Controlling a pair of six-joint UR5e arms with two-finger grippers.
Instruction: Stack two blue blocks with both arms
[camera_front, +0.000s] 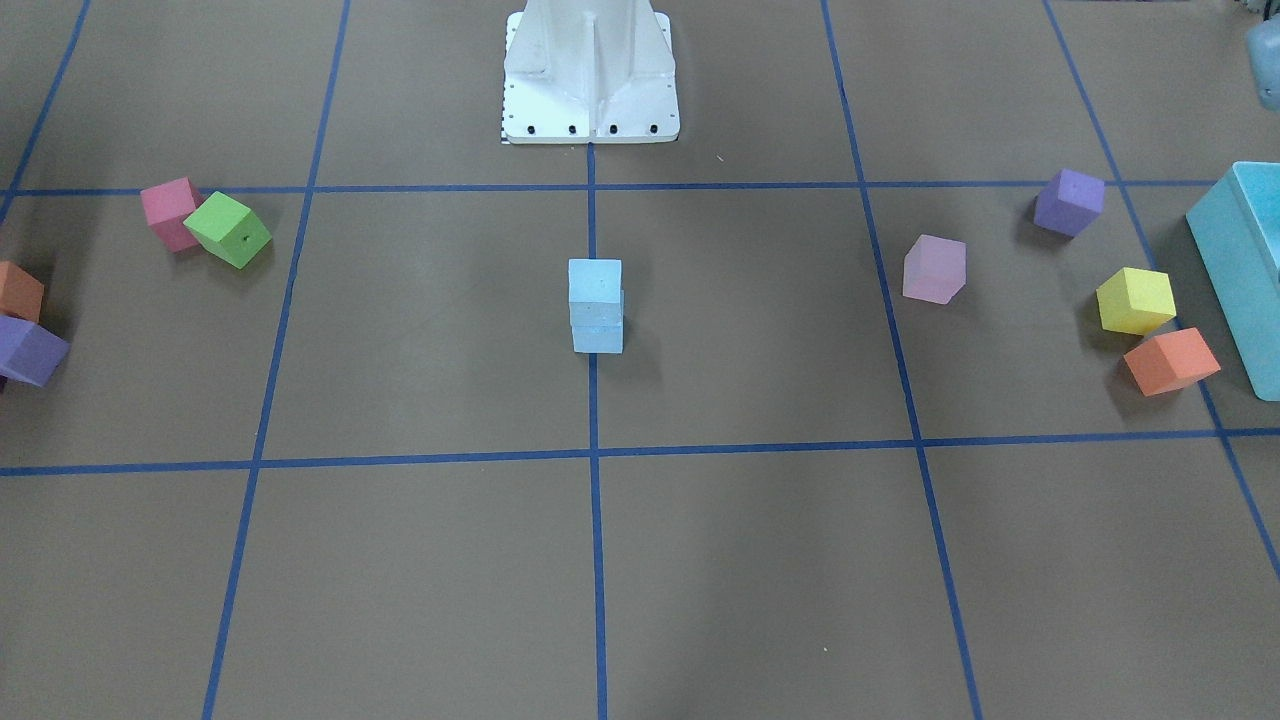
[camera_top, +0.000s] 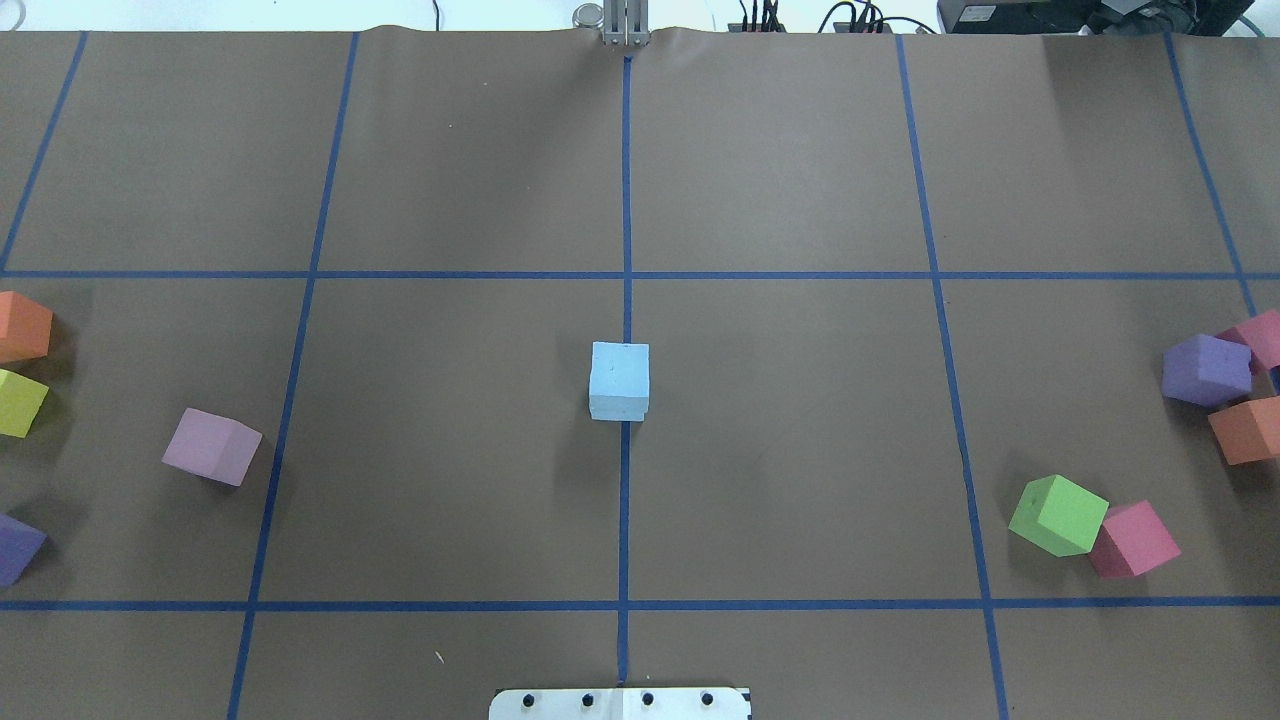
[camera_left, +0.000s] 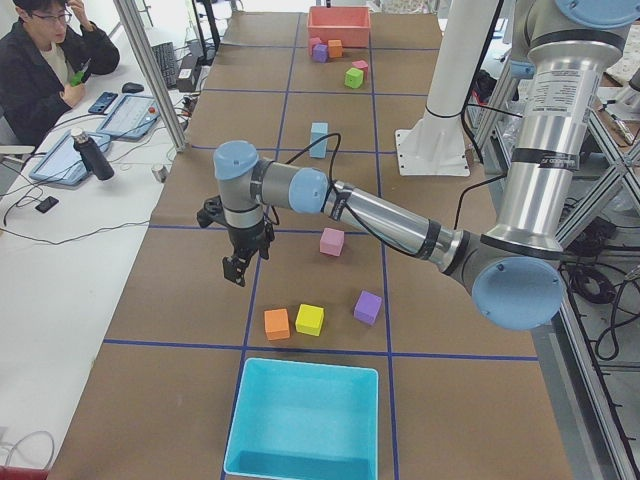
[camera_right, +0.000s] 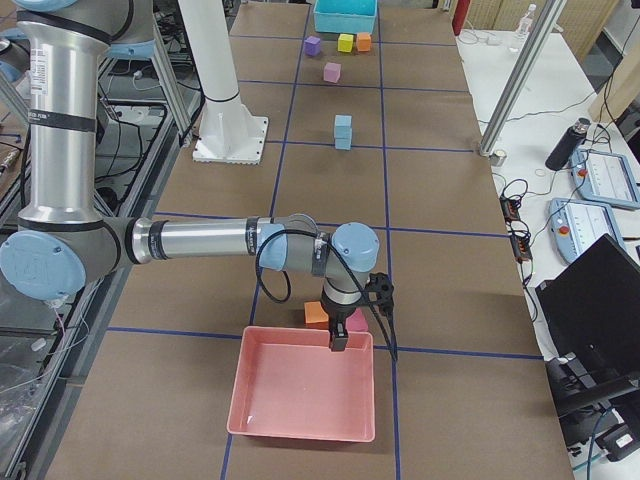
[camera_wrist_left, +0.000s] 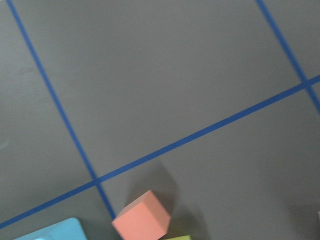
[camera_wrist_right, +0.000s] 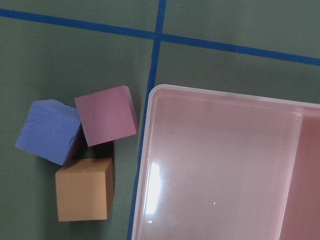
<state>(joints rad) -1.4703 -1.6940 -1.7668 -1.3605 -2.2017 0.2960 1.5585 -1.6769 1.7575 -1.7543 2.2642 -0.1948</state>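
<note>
Left pincer (camera_left: 237, 265): pointed down above the bench (camera_top: 450, 180) near its left end, toward the operators' edge; it is fully opened; no contact with any cube is seen.
Right pincer (camera_right: 338, 340): pointed down over the rim of the pink tray (camera_right: 300, 395) at the bench's right end; how far it is opened cannot be told.
Left arm (camera_left: 390, 222): forearm stretched level across the bench, wrist bent downward, near the orange cube (camera_left: 277, 323) and the teal box (camera_left: 300, 415).
Right arm (camera_right: 200, 240): forearm likewise held level, wrist turned down.
Blue blocks: the upper blue block (camera_front: 595, 280) is set on the lower blue block (camera_front: 598, 335), well apart from both pincers, at the bench's middle.
</note>
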